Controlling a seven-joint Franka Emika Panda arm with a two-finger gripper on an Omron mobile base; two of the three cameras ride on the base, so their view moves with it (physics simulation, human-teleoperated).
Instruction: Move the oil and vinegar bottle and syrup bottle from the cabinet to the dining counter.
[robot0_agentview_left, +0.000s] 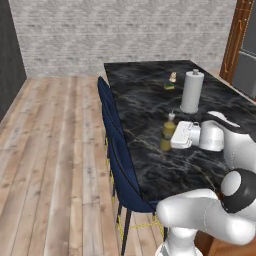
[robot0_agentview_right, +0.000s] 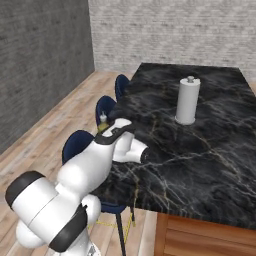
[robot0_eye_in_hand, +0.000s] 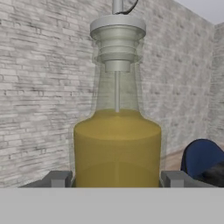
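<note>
Tool (robot0_eye_in_hand: 117, 177) jaws stand on either side of the oil and vinegar bottle (robot0_eye_in_hand: 117, 131), one grey fingertip (robot0_eye_in_hand: 57, 178) at each flank of its body; they appear to pinch the glass, though the contact itself sits at the very bottom of the hand view and is hard to confirm. In the left base view the white tool (robot0_agentview_left: 181, 135) reaches sideways to the bottle (robot0_agentview_left: 168, 132), which stands near the left edge of the desk (robot0_agentview_left: 150, 95).

That bottle is clear glass, broad and round in the body, narrowing through sloped shoulders to a slim neck with a ribbed grey collar and a thin spout on top. Yellow-amber liquid fills the body up to about the shoulder; a thin tube runs down inside the neck into it. Its long axis is upright, neck pointing straight up.

This desk is a black marble slab with pale gold veins, glossy and flat, on a wooden base. Blue padded stools (robot0_agentview_left: 122, 170) line its left side. Farther along the slab stands a tall white paper-towel roll (robot0_agentview_left: 192, 91) on a holder, also upright, and beyond it two small items (robot0_agentview_left: 171, 81), too small to name. Pale grey brick walls stand behind, with plank flooring to the left.
</note>
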